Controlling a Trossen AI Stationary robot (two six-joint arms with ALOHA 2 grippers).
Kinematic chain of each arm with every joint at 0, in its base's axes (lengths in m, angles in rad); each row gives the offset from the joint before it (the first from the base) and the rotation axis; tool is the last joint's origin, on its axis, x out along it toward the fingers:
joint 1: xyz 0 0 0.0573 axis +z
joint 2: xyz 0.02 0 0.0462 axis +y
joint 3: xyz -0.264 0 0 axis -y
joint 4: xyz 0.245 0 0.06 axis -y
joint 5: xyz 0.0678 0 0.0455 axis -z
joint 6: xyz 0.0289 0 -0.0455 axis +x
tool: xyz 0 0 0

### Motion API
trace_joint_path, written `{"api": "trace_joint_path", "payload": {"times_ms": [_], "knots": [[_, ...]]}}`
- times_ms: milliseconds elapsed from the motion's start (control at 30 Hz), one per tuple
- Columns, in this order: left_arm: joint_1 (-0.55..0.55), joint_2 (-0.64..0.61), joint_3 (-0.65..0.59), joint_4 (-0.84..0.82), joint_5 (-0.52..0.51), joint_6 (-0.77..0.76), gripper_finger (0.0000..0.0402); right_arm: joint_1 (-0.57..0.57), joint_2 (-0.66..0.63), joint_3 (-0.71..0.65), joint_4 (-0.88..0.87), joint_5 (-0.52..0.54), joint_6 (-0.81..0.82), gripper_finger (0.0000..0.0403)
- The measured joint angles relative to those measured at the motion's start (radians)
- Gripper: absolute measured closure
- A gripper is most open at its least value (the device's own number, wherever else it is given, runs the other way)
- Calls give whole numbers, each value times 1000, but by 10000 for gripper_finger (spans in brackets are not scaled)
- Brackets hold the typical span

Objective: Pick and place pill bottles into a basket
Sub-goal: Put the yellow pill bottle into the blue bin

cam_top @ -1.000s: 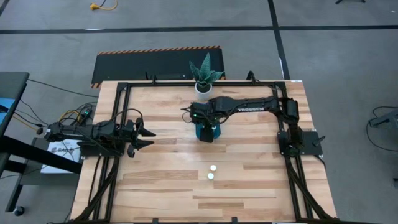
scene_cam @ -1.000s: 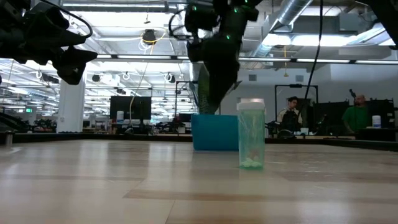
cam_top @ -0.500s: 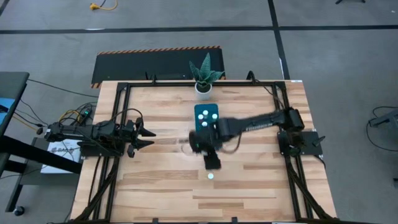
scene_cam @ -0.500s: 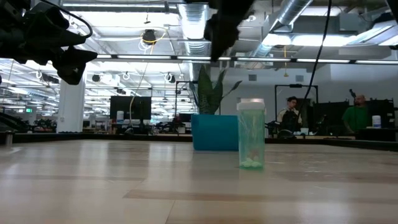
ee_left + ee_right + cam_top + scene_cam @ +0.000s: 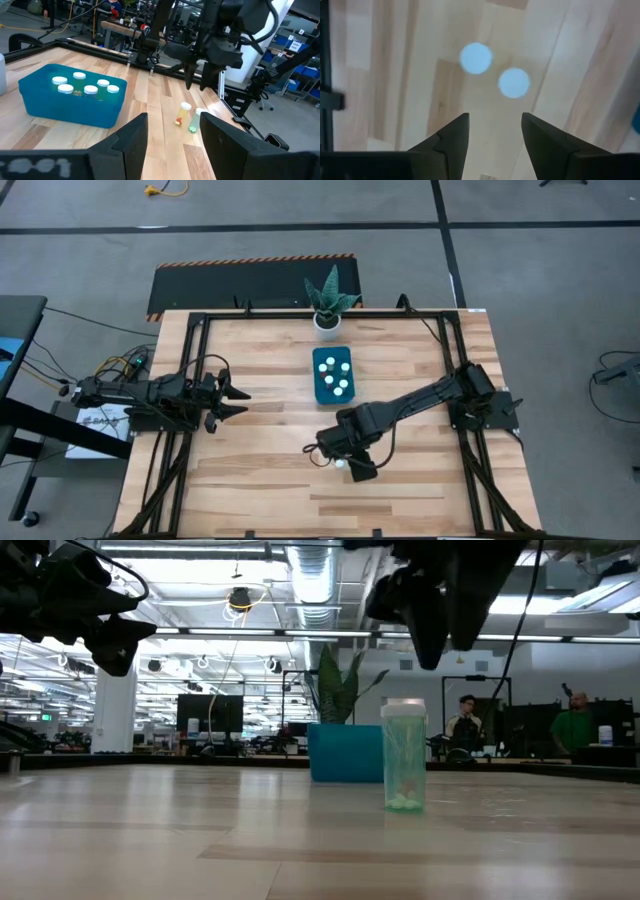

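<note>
Two pill bottles stand upright on the table; their white caps [image 5: 476,58] [image 5: 514,82] show from above in the right wrist view, and the bottles [image 5: 185,114] [image 5: 196,120] show side by side in the left wrist view. One bottle [image 5: 404,755] shows clear and close in the low view. The teal basket [image 5: 333,375] holds several white-capped bottles [image 5: 82,86]. My right gripper [image 5: 492,135] hangs open above the two standing bottles, fingers pointing down, touching nothing. My left gripper [image 5: 238,400] waits open at the table's left.
A white pot with a green plant [image 5: 327,320] stands at the far edge, behind the basket. A black frame [image 5: 200,330] runs around the tabletop. People sit in the room beyond the table [image 5: 575,725].
My right gripper has swung from over the basket toward the table's near edge and now hangs above the two standing bottles. The basket, covered by the arm before, now shows its bottles.
</note>
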State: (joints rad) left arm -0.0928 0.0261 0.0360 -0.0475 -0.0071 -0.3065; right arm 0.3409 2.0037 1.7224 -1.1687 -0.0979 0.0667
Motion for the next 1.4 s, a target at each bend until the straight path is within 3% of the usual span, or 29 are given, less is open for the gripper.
{"api": "trace_joint_path", "payload": {"times_ms": [633, 1400], "knots": [[0, 0, 0, 0, 0, 0, 232, -16, 0, -64, 179, 3, 3, 211], [0, 0, 0, 0, 0, 0, 232, -39, 72, -62, 171, -15, -76, 207]]}}
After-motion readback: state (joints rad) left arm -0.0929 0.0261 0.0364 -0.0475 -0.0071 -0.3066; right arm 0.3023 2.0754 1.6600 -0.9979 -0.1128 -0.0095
